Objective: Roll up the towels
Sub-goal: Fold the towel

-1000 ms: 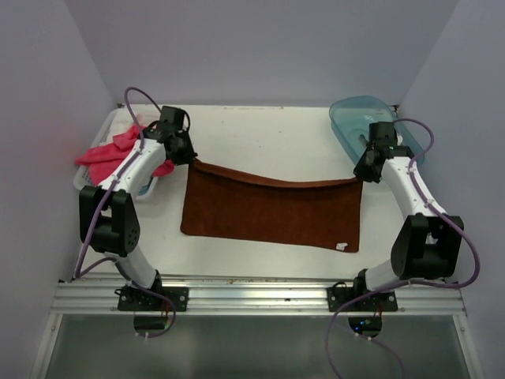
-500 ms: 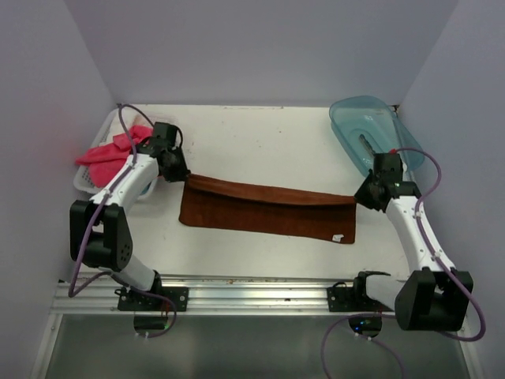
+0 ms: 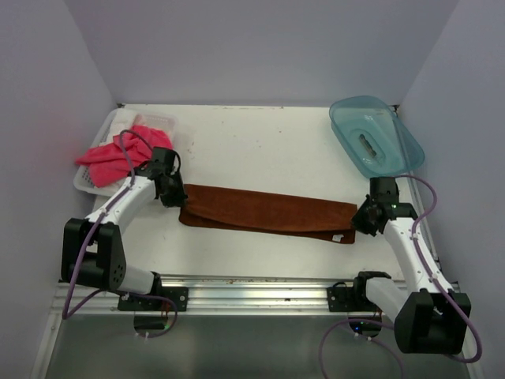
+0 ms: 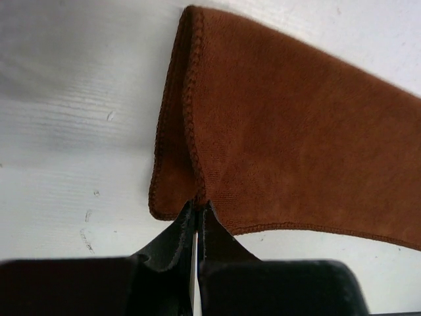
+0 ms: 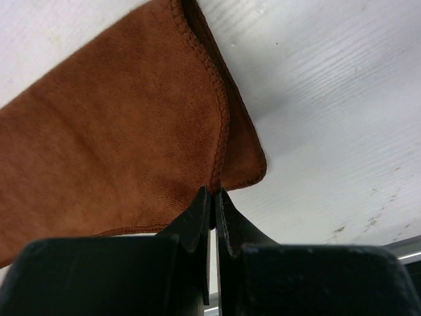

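The rust-brown towel (image 3: 264,211) lies folded over lengthwise into a long strip across the table's middle. My left gripper (image 3: 178,199) is shut on its left end, pinching the folded edge, as the left wrist view (image 4: 197,201) shows over the towel (image 4: 289,131). My right gripper (image 3: 360,223) is shut on the right end, seen in the right wrist view (image 5: 214,191) with the towel (image 5: 118,138) beyond. The pink-red towel (image 3: 106,156) lies crumpled in a white basket at the far left.
A white basket (image 3: 154,123) stands at the back left. A clear blue tub (image 3: 375,130) sits tilted at the back right. Purple walls close in the table on three sides. A metal rail (image 3: 252,294) runs along the near edge.
Both grippers have pulled the towel's far edge toward the near side, folding the brown towel over itself from a wide sheet into a narrow strip.
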{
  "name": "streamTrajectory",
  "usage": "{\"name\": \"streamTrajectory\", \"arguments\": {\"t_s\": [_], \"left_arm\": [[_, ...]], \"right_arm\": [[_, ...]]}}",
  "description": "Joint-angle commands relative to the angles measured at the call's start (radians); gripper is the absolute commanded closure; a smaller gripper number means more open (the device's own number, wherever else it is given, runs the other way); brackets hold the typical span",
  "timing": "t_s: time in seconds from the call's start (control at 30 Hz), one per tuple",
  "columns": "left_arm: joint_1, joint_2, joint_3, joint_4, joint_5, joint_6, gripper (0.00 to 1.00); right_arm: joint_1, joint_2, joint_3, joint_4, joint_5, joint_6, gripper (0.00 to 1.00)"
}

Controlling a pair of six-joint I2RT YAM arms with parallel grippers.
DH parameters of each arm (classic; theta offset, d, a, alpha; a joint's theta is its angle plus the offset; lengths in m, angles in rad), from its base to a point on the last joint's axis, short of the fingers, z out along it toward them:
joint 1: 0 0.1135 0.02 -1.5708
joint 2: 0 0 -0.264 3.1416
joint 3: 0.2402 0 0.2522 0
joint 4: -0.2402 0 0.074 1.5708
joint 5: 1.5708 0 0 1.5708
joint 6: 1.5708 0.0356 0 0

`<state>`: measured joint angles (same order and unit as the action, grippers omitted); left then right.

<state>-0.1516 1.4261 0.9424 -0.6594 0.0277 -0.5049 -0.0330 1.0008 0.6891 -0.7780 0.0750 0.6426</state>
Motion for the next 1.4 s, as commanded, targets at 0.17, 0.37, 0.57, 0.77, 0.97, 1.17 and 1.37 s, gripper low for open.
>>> {"name": "streamTrajectory", "arguments": {"t_s": [0.17, 0.37, 0.57, 0.77, 0.97, 1.17, 1.37], "left_arm": [[0.004, -0.039, -0.068, 0.072, 0.032, -0.011, 1.00], [0.004, -0.053, -0.073, 0.073, 0.029, -0.014, 1.00], [0.004, -0.076, -0.099, 0.076, 0.017, -0.014, 1.00], [0.004, -0.070, -0.076, 0.046, -0.009, -0.004, 0.55], [0.003, -0.131, -0.021, 0.033, -0.023, -0.001, 0.48], [-0.060, -0.125, -0.020, 0.101, 0.047, -0.029, 0.63], [-0.164, -0.058, -0.123, 0.222, 0.120, -0.099, 0.66]], "right_arm": [[-0.001, -0.018, -0.046, 0.017, 0.012, 0.029, 1.00], [-0.002, -0.019, -0.046, 0.026, 0.014, 0.028, 1.00], [-0.002, -0.027, -0.059, 0.025, 0.016, 0.029, 1.00], [-0.001, -0.045, -0.059, 0.002, 0.019, 0.028, 0.58], [-0.001, -0.059, -0.007, -0.012, 0.068, 0.002, 0.44], [-0.001, 0.070, 0.033, 0.080, 0.032, -0.044, 0.77], [-0.002, 0.274, 0.082, 0.138, 0.038, -0.087, 0.85]]}}
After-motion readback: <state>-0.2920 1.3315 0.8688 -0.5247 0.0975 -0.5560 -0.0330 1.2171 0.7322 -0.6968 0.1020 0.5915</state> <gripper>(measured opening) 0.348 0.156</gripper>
